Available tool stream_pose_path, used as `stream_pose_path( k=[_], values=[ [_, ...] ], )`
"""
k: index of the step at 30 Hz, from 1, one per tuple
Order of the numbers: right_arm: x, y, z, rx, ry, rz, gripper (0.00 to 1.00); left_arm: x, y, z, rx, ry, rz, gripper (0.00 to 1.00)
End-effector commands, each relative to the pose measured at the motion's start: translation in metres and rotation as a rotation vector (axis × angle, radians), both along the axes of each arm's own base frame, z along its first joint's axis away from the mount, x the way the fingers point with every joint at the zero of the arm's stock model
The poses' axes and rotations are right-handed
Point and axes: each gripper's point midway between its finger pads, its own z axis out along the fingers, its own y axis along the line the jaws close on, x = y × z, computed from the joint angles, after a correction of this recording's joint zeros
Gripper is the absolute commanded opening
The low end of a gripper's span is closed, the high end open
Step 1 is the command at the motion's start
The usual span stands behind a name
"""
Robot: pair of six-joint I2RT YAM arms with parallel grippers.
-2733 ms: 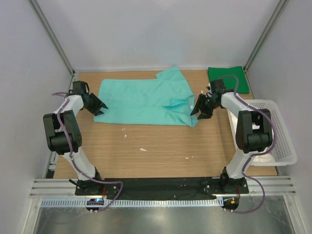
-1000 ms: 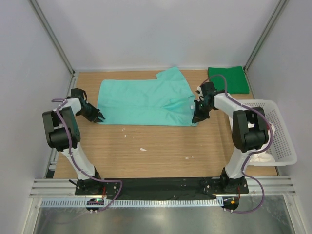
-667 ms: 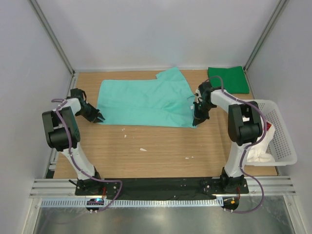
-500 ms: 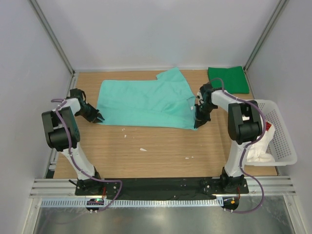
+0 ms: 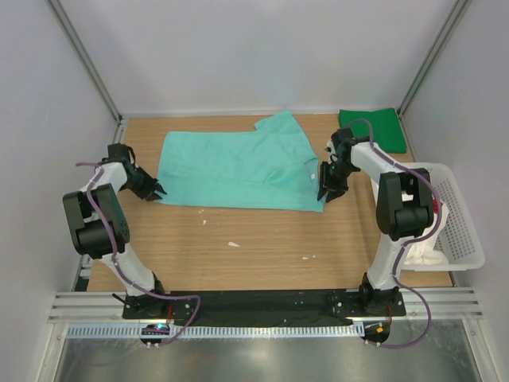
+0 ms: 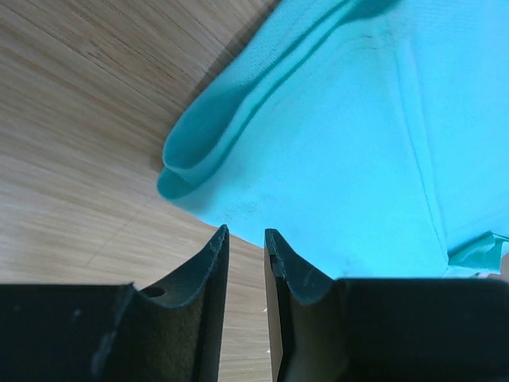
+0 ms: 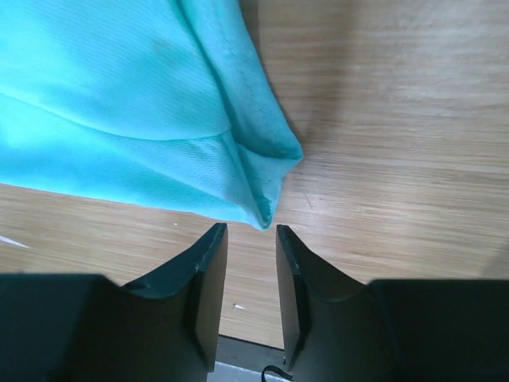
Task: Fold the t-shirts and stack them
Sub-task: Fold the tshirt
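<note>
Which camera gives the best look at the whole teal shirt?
The top external view: the teal shirt appears whole, spread out. The left wrist camera catches only one folded corner, the right wrist camera only a hemmed corner.

Wooden table point(image 5: 262, 247), grey walls point(image 5: 262, 56), metal corner posts point(image 5: 85, 60)

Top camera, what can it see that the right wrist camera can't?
Only the top camera shows the dark green t-shirt, the white basket and the left gripper. Only the right wrist camera shows the hem stitching up close, and that the gap in the right gripper holds nothing. Both show the mint-teal t-shirt, the wooden table and the right gripper.
</note>
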Motion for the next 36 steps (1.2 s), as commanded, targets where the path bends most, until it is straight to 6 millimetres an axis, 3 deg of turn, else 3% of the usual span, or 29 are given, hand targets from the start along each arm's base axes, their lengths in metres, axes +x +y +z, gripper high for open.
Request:
stream_pose_path(
  k=[1, 5, 10, 12, 16, 20, 26, 30, 36],
  values=[
    [0.041, 0.005, 0.051, 0.034, -0.198, -0.006, 0.38, 0.004, 0.000, 0.032, 0.013, -0.097, -0.001, 0.26],
    [0.070, 0.025, 0.059, 0.136, -0.262, -0.056, 0.41, 0.015, -0.001, 0.032, -0.005, -0.119, -0.018, 0.27],
    [0.074, 0.049, 0.049, 0.228, -0.216, -0.102, 0.41, 0.032, -0.003, 0.016, -0.052, -0.101, -0.034, 0.26],
    [0.073, 0.055, 0.047, 0.226, -0.219, -0.092, 0.41, 0.041, 0.000, 0.019, -0.041, -0.121, -0.042, 0.26],
    [0.068, 0.054, 0.043, 0.214, -0.213, -0.093, 0.41, 0.050, 0.002, 0.027, -0.033, -0.159, -0.062, 0.28],
    [0.064, 0.052, 0.040, 0.205, -0.205, -0.087, 0.41, 0.043, 0.010, 0.033, 0.027, -0.144, -0.080, 0.35],
    [0.053, 0.042, 0.031, 0.155, -0.187, -0.073, 0.41, 0.029, 0.043, 0.035, 0.215, -0.071, -0.120, 0.43],
    [0.048, 0.041, 0.026, 0.160, -0.177, -0.064, 0.41, 0.034, 0.045, 0.030, 0.219, -0.070, -0.170, 0.48],
    [0.046, 0.041, 0.025, 0.171, -0.172, -0.061, 0.41, 0.053, 0.032, 0.022, 0.139, -0.150, -0.261, 0.50]
  ],
)
